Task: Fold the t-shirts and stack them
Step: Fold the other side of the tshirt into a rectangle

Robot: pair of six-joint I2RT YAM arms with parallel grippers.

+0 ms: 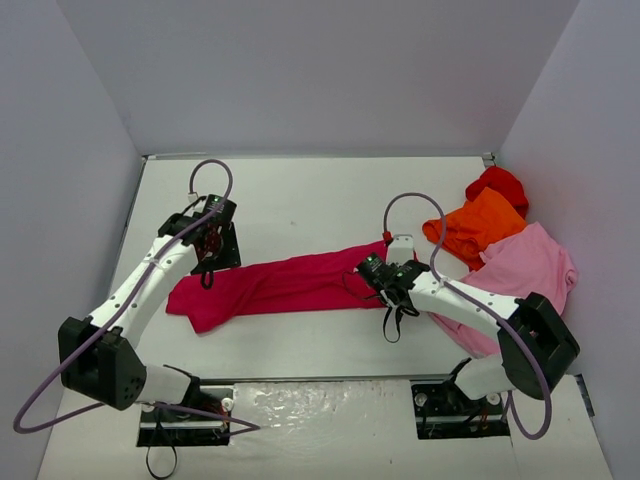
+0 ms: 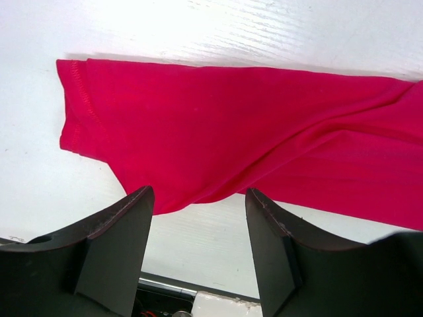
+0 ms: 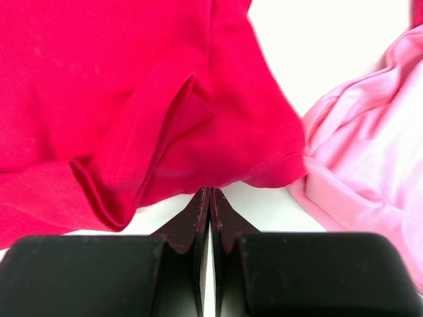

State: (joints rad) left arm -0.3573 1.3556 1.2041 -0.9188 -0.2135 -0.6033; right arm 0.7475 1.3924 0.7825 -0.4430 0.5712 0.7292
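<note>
In the top view the crimson shirt [image 1: 290, 285] is seen bunched into a long strip across the middle of the bench [image 1: 300, 200], with the left fingers [image 1: 207, 262] just above its left end and the right fingers [image 1: 372, 270] at its right end; the pink shirt [image 1: 530, 265], orange shirt [image 1: 480, 225] and red shirt [image 1: 497, 185] are heaped at the right edge. In the left wrist view the left fingers [image 2: 119, 244] are shown spread apart with nothing between them, the sleeve end of the crimson shirt [image 2: 251, 132] lying flat beyond them, which the top view cannot settle. In the right wrist view the right fingers [image 3: 198, 218] are pressed shut, their tips touching the hem of the crimson shirt [image 3: 132, 99]; whether cloth is pinched cannot be told. Only here is the pink shirt [image 3: 370, 165] seen touching that hem, so it could be dragged along, and a fold made on so rumpled a strip would likely come out crooked.
</note>
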